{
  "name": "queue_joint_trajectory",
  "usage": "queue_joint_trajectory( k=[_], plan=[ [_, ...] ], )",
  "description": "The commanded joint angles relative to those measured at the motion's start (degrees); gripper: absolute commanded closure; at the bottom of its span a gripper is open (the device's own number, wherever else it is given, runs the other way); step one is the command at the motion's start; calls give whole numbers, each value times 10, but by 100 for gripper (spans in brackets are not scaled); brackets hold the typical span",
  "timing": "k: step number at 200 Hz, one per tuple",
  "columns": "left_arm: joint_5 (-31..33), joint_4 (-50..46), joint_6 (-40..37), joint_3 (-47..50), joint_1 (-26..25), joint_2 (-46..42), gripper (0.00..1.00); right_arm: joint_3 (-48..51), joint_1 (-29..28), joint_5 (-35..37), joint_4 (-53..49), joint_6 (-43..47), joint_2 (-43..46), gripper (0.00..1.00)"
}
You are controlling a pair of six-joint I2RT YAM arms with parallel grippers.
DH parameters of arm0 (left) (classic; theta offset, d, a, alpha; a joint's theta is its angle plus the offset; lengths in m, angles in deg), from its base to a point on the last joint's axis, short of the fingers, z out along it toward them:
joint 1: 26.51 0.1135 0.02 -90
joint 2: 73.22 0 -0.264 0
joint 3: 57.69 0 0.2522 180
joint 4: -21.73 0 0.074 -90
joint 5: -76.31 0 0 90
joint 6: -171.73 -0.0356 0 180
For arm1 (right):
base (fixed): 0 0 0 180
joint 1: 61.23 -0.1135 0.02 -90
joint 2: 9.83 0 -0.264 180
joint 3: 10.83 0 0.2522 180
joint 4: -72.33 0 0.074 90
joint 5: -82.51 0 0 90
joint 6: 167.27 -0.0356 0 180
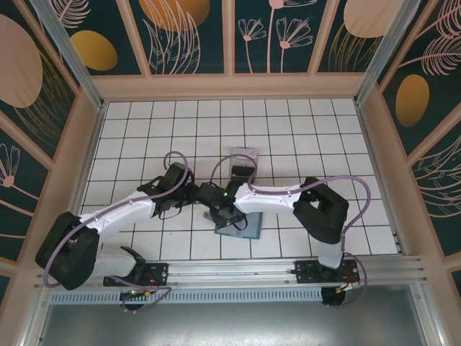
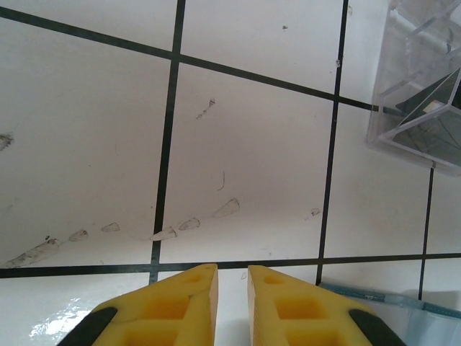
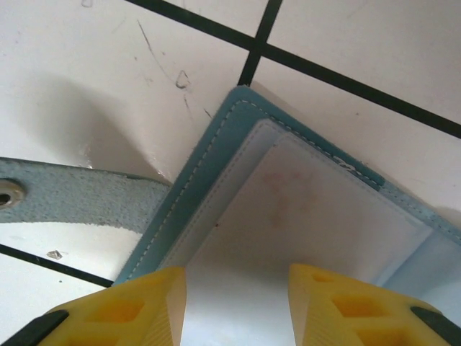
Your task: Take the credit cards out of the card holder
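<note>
Left gripper point(image 2: 232, 268): jaws almost closed, with a slim gap between the yellow fingers and nothing in it. It hangs over bare tile.
Right gripper point(image 3: 236, 270): jaws stand partly apart over the open holder. The pale face below runs across the gap, and nothing is visibly pinched.
Holder point(image 3: 209, 166): teal, lying open and flat on the table, near its middle and a little toward the arms' side. In the top view it sits under the right gripper and wrist. The left wrist view catches one edge of it at the lower right, just beside that gripper.
Strap point(image 3: 72, 194): a teal tab with a metal snap point(image 3: 9, 193) at its end, reaching out from the holder's left side across the tile.
Pale card point(image 3: 324, 216): a whitish rectangle inside the holder's stitched border, lying flat with a faint reddish smudge on it. Whether it is a bare card or sits under a clear pocket I cannot tell.
Stand point(image 2: 414, 79): clear plastic, on the tiles beyond the holder and apart from it.
Dark card point(image 2: 425, 108): a dark flat piece leaning tilted inside the stand, seen through its wall – it looks like the dark card, though the edges are blurred.
Table point(image 2: 252, 144): white tiles with black grout, and a curved trail of small grey smudges ahead of the left fingers.
</note>
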Motion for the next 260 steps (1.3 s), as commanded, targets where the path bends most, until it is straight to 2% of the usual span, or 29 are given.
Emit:
queue_joint_trajectory(
  k=[1, 26, 49, 112, 139, 196, 260],
  plan=[
    [7, -2, -12, 8, 4, -11, 81, -16, -5, 17, -23, -10, -13, 57],
    [6, -1, -14, 8, 4, -10, 81, -11, -5, 21, -28, -11, -26, 57],
    [4, -1, -14, 9, 4, -11, 81, -4, -5, 24, -32, -9, -32, 62],
    [1, 0, -12, 7, 4, -6, 81, 6, -6, 38, -13, 4, -19, 89],
    [1, -1, -6, 11, 4, -14, 81, 3, -7, 52, 5, 39, -6, 93],
    [-6, -16, -4, 17, 4, -47, 81, -19, -7, 51, 23, 89, -4, 95],
    [-56, -12, -2, 18, 0, -67, 83, 80, 8, -20, 142, 61, 83, 96]
  ],
)
